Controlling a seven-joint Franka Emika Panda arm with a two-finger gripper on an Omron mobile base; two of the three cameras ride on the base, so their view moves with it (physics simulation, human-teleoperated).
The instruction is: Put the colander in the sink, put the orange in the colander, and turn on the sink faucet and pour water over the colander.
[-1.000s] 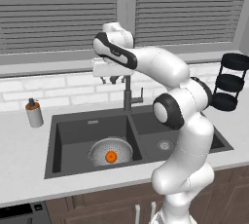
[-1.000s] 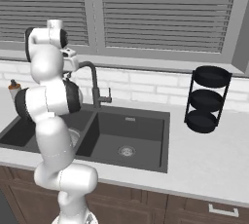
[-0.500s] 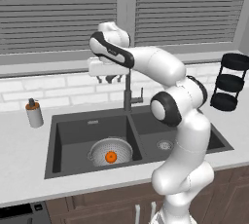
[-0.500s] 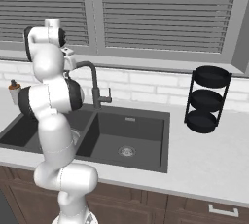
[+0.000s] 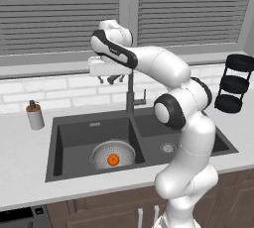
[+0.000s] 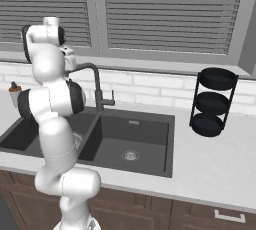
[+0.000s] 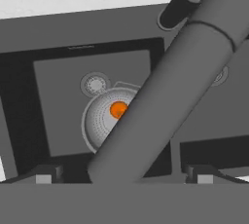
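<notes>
The colander [image 5: 113, 154] sits on the floor of the left basin of the sink [image 5: 69, 134], at about 7 o'clock from the base of the sink faucet [image 5: 131, 93]. The orange [image 5: 113, 160] rests inside the colander, near its centre. Both placement steps therefore appear complete; the water step remains.

The gripper [image 5: 110, 79] hangs high above the left basin, at the tip of the faucet spout, with its jaws spread wide and only the spout between them. In the hand view the spout [image 7: 165, 96] runs diagonally from the 1 o'clock corner down to 6 o'clock, passing between the two fingertips [image 7: 43, 174]. This position suggests the arm is set to push or swing the spout rather than to grasp an object. Contact with the spout cannot be confirmed. In the same view the colander [image 7: 99, 116] and orange [image 7: 118, 109] lie directly below, partly hidden behind the spout, so the outlet appears roughly aimed at the colander. No water is visible.

Count of items:
- One colander, one orange.
- One sink with two basins; each basin has one round drain [image 5: 168, 147].
- One faucet, with one small side lever [image 6: 110, 96].
- One soap dispenser [image 5: 34, 116] on the counter at 9 o'clock from the sink.
- One black three-tier rack [image 6: 211, 102] on the counter at 3 o'clock from the sink.
</notes>
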